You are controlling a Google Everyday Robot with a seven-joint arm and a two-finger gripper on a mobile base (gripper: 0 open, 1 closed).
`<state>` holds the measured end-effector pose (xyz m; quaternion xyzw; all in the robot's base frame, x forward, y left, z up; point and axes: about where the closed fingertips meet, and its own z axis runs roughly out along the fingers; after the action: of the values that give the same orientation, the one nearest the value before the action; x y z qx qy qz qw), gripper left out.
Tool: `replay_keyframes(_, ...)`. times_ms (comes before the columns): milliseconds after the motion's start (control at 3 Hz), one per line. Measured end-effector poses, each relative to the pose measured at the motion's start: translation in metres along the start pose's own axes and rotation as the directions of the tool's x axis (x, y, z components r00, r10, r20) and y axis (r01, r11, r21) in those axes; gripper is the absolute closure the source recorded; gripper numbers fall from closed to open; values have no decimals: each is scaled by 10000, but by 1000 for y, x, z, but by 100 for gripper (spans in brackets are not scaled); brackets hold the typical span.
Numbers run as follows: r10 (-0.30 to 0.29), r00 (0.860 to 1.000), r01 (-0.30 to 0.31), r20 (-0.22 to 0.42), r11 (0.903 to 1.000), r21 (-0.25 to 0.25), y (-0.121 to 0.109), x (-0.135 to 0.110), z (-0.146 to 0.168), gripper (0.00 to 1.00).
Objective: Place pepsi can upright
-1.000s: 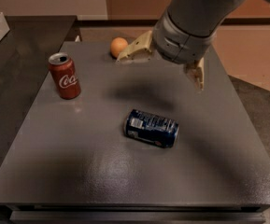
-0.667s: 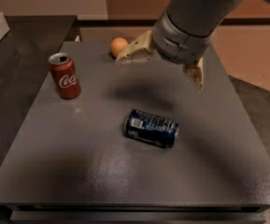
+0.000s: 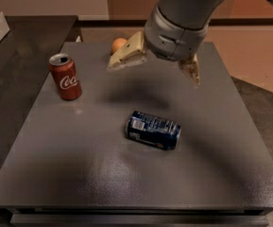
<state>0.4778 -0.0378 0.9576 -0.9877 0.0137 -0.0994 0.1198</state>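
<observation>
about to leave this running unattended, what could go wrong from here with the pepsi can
1. The pepsi can lies on its side on the flat table. A touch from one finger could roll it away instead of catching it.
2. The gripper hangs open above the table, behind the can and not over it, so a descent from here would probably miss.
3. The orange sits at the back of the table and the upright Coca-Cola can stands to the side. A wide swing might knock either.

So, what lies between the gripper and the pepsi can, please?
Nothing: the camera view shows only empty space between the pepsi can and the open gripper hovering above it.
</observation>
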Motion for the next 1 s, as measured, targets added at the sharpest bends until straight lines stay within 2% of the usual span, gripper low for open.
replay_keyframes(333, -2209, 9731, 2237, 653, 9739, -379, -9, -14, 4, 0)
replay_keyframes(667, -4036, 9094, 4112, 1002, 9088, -704, -9, -24, 10, 0)
replay_keyframes(1000, -5514, 8247, 5624, 1262, 8232, -784, 1, -30, 20, 0)
